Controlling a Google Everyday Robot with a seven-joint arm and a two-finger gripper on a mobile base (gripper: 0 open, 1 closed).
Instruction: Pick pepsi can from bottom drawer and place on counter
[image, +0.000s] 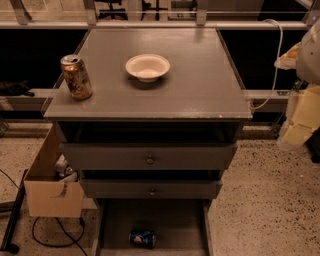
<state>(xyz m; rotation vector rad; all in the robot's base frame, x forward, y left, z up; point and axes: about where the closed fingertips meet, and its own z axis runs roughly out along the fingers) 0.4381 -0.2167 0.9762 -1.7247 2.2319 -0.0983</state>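
The pepsi can (143, 238) is small and blue and lies on its side on the floor of the open bottom drawer (175, 220), near its front and left of the middle. The counter (200, 85) is the broad grey top of the cabinet. My gripper (300, 125) hangs at the right edge of the camera view, beside the cabinet's right side. It is above counter height, far up and to the right of the can, and holds nothing.
A gold-brown can (76, 76) stands at the counter's left front corner. A white bowl (147, 67) sits near the counter's middle. Two knobbed drawers (150, 159) stick out above the bottom drawer. A cardboard box (52, 192) and cables lie on the floor at left.
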